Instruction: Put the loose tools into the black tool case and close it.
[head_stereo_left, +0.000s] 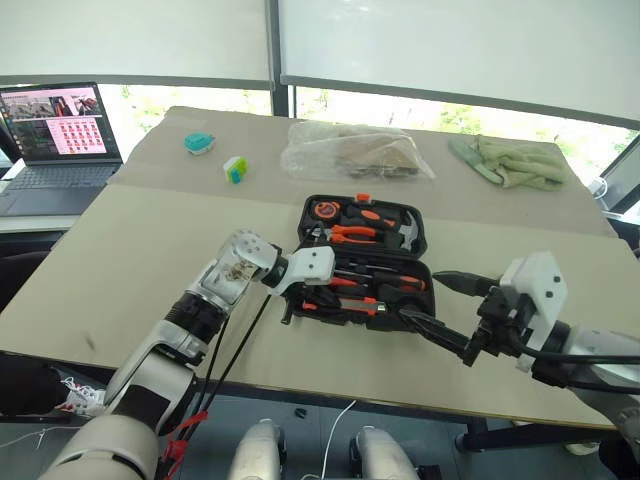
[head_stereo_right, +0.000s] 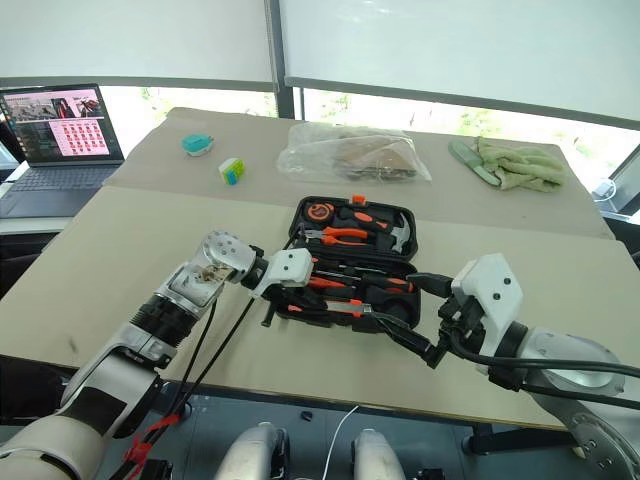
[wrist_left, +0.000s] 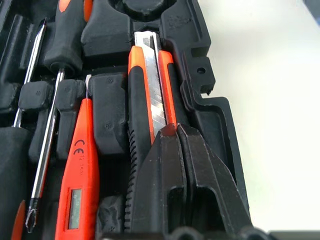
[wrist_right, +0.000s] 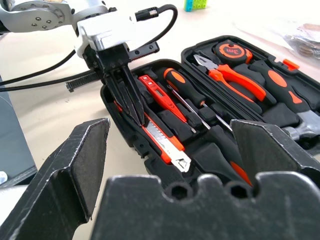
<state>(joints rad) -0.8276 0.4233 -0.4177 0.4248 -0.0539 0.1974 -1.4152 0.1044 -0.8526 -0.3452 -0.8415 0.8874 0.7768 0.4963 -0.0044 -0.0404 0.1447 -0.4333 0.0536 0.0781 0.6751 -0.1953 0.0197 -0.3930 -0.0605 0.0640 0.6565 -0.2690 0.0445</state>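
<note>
Meanwhile, the left gripper (wrist_left: 176, 131) presses its two black fingers together, tips resting on the metal blade strip of the utility knife (wrist_left: 152, 95), which lies in its moulded slot along the near edge of the black tool case (head_stereo_left: 362, 255). Just beside the tips on one side lies the orange tester pen (wrist_left: 77, 175) in its own slot, and past it two metal-shaft screwdrivers (wrist_left: 50, 135) side by side. The case lies open and flat on the table (head_stereo_left: 150, 250), its far half holding a tape measure (wrist_right: 231, 50), orange-handled pliers (wrist_right: 232, 80) and a hammer (head_stereo_left: 405, 228). At the case's other near corner the right gripper (head_stereo_left: 425, 298) hovers with fingers spread wide, holding nothing. Beyond the case lie a clear plastic bag (head_stereo_left: 352, 150) and a green cloth (head_stereo_left: 508, 162).
</note>
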